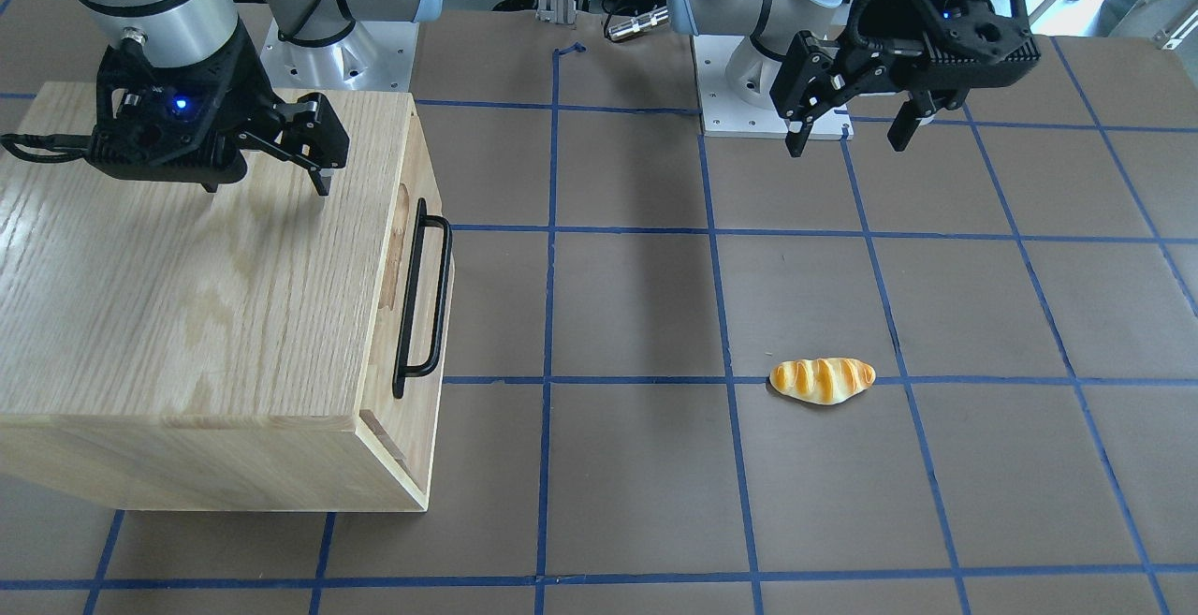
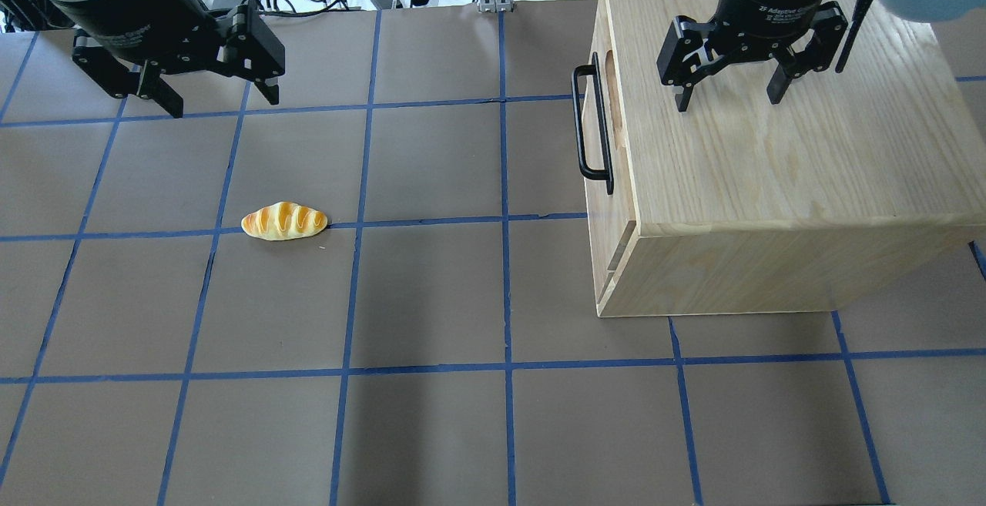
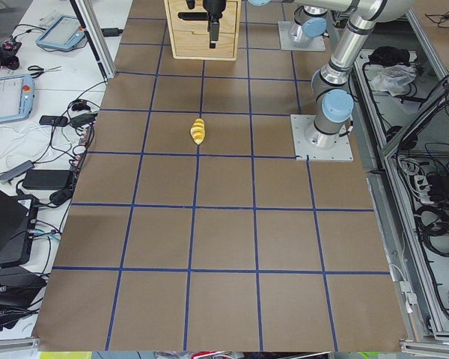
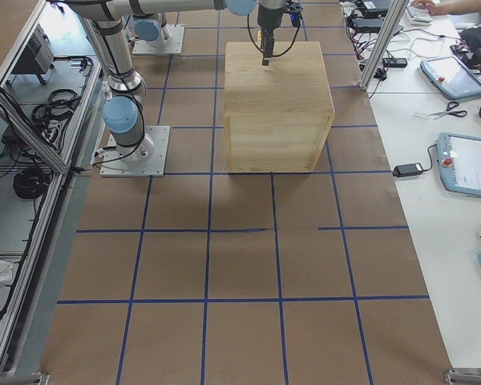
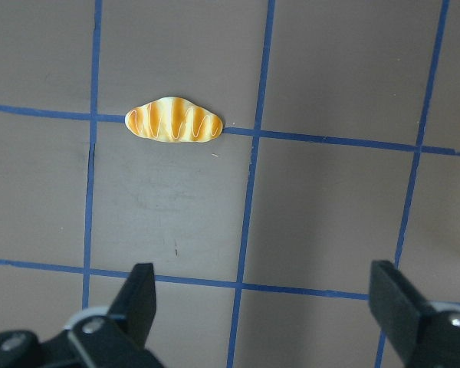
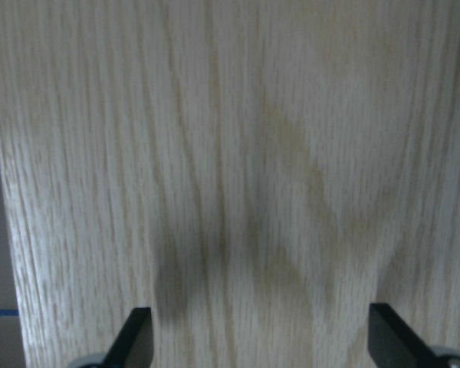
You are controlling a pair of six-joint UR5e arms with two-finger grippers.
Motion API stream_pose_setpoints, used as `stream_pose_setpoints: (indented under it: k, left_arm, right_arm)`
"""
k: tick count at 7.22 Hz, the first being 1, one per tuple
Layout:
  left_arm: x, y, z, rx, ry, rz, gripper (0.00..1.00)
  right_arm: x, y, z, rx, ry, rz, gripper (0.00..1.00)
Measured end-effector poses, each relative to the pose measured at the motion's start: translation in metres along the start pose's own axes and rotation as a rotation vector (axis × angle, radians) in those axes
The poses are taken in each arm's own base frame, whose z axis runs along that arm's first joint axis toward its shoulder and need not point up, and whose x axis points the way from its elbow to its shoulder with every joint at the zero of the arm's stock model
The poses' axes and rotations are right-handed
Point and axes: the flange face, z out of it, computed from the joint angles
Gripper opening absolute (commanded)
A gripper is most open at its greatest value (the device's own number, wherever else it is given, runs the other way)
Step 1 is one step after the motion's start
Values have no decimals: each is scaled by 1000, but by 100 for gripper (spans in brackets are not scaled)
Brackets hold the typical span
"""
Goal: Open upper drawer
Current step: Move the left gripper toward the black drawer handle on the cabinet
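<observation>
Upper drawer (image 2: 616,140) sits shut, flush in the cabinet's front face, upper right of centre in my overhead view, panel turned toward the frame's left. Its black bar handle (image 2: 589,125) runs along that face, nothing touching it. Right gripper (image 2: 728,102) hangs above the cabinet (image 2: 770,167) top, behind the handle, fingers spread wide and empty; its wrist view is all oak grain. Left gripper (image 2: 223,104) is well apart in the upper left, spread wide over the table (image 2: 431,298), holding nothing. A bread roll (image 2: 284,221) lies below it on a blue tape line.
</observation>
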Motion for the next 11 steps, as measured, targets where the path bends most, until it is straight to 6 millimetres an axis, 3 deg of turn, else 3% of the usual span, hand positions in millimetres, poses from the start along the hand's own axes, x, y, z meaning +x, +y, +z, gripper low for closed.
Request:
stream_pose_setpoints:
  k: [2, 7, 8, 11]
  left_arm:
    - [41, -13, 24, 34, 81, -25, 100]
    - [169, -32, 110, 5, 328, -98, 100]
    - [189, -29, 124, -7, 340, -98, 100]
    - [220, -20, 144, -26, 347, -84, 100]
  right_arm:
    - [0, 0, 0, 0, 0, 0, 100]
    - [0, 0, 0, 0, 0, -1, 100]
    - [0, 0, 0, 0, 0, -1, 100]
    - [0, 0, 0, 0, 0, 0, 100]
